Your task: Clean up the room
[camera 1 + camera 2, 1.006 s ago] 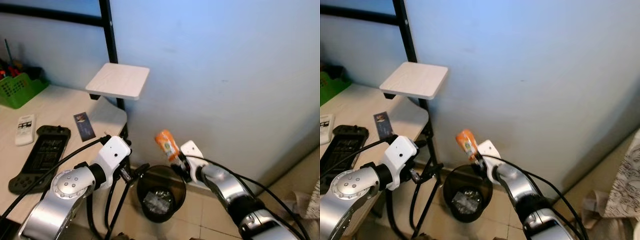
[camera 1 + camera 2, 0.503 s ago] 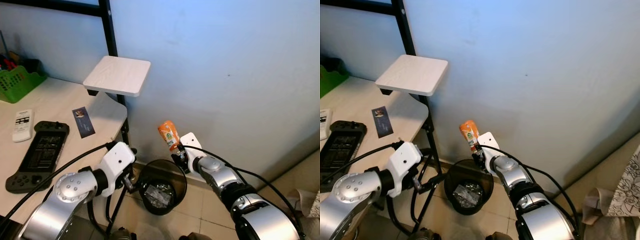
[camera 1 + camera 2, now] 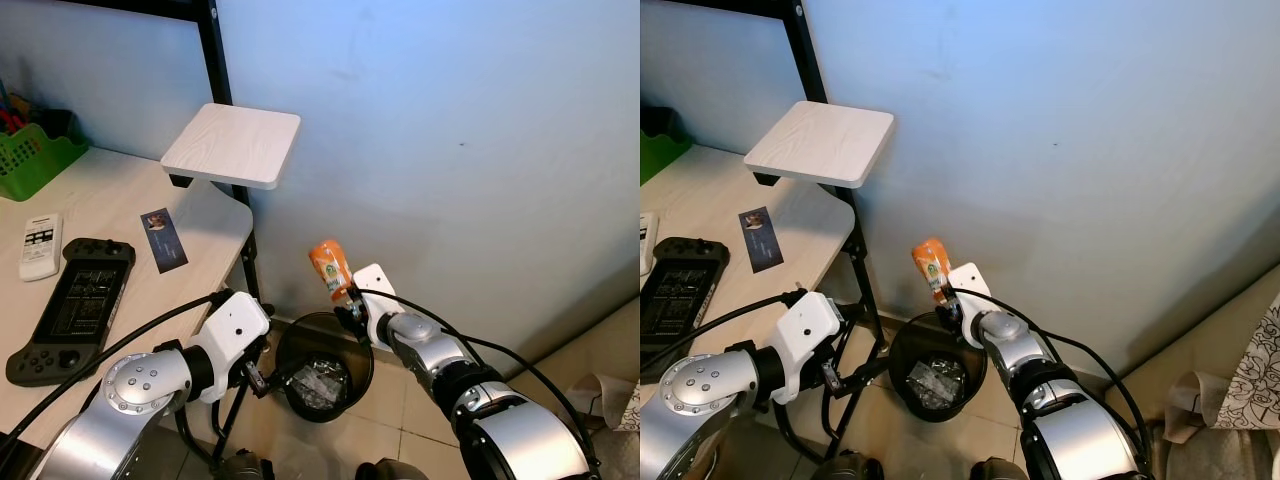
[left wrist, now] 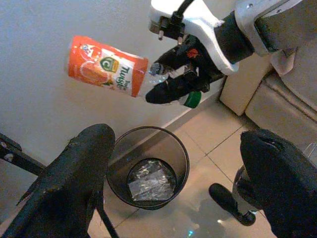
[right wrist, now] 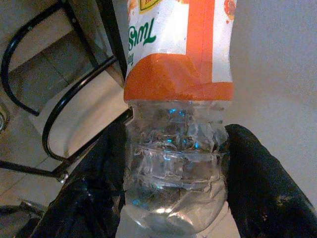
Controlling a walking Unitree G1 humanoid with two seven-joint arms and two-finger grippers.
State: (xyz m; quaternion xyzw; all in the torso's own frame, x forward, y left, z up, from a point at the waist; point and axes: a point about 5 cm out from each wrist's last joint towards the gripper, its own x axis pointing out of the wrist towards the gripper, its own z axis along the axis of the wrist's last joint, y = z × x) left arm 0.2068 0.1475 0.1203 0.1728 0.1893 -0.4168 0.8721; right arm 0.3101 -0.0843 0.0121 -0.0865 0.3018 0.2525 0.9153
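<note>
The right gripper (image 3: 349, 302) is clamped on the clear neck end of a plastic bottle (image 3: 329, 269) with an orange label, its two black fingers (image 5: 94, 188) pressing either side of the crumpled clear part, and the bottle's labelled body sticks up and away from the fingers toward the blue wall (image 3: 450, 130). A green cap (image 4: 189, 99) shows just beside the fingers in the left wrist view. Directly below this gripper stands a round black bin (image 3: 290, 345) with crumpled clear wrapping (image 3: 318, 382) in its bottom; the bottle is held above the bin's rim, apart from it. Compared with a second ago, the bottle sits a little lower and closer over the bin, and the right arm has drawn in nearer the robot, though the camera has also shifted, so part of that change is the view. The left gripper (image 3: 262, 378) has come down beside the bin, near its rim on the side toward the desk (image 3: 120, 250), and its fingers (image 4: 74, 178) stand spread wide apart with nothing between them. Off beyond the left arm, on the desk, lie a black game controller (image 3: 65, 310), a white remote (image 3: 38, 245) and a small dark card (image 3: 162, 240), with a green basket (image 3: 35, 160) at the far edge.
</note>
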